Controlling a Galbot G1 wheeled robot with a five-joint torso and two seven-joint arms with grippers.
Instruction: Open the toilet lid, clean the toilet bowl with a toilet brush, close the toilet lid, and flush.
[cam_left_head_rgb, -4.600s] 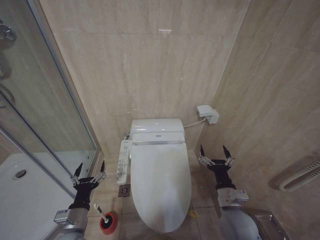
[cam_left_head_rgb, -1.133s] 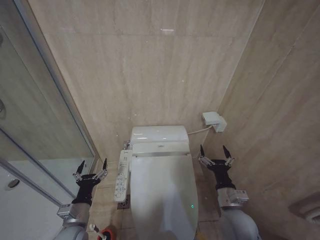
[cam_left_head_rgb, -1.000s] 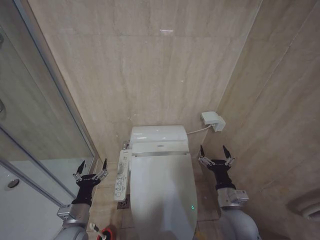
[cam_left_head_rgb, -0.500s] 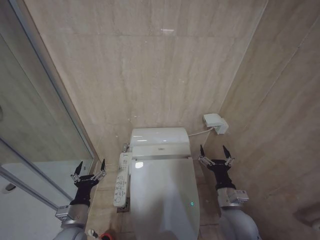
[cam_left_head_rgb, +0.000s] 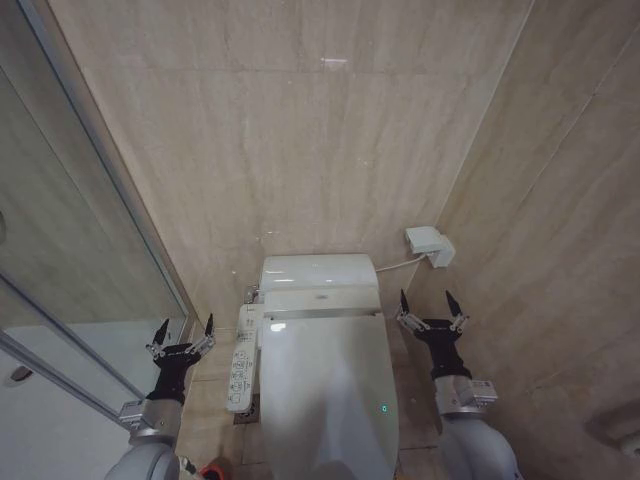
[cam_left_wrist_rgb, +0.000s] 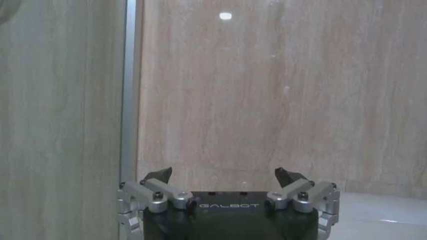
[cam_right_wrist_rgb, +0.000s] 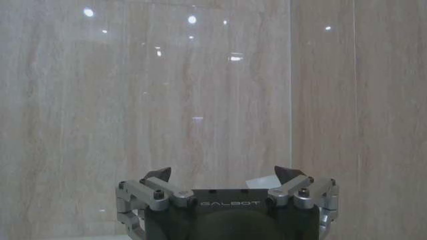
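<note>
The toilet lid (cam_left_head_rgb: 325, 390) is down, a glossy white oval lying flat over the seat, so the toilet bowl is hidden beneath it. At the head view's bottom edge, left of the toilet, a sliver of the red cup (cam_left_head_rgb: 212, 469) of the toilet brush peeks in. My left gripper (cam_left_head_rgb: 182, 335) is held level and open beside the toilet's left side, holding nothing. My right gripper (cam_left_head_rgb: 429, 305) is level and open at the toilet's right side, also holding nothing. The left wrist view has the left gripper (cam_left_wrist_rgb: 223, 175) facing the tiled wall; the right gripper (cam_right_wrist_rgb: 222, 172) faces the wall too.
A long white control panel (cam_left_head_rgb: 240, 365) runs along the toilet's left side. The white back unit (cam_left_head_rgb: 318, 272) sits against the beige tiled wall. A glass shower partition (cam_left_head_rgb: 90, 250) closes the left. A white wall box (cam_left_head_rgb: 430, 246) with a cable hangs at right.
The whole picture has shifted as the camera moved closer and higher: the toilet sits lower and the brush cup has slid to the bottom edge. Both grippers keep their open, level pose.
</note>
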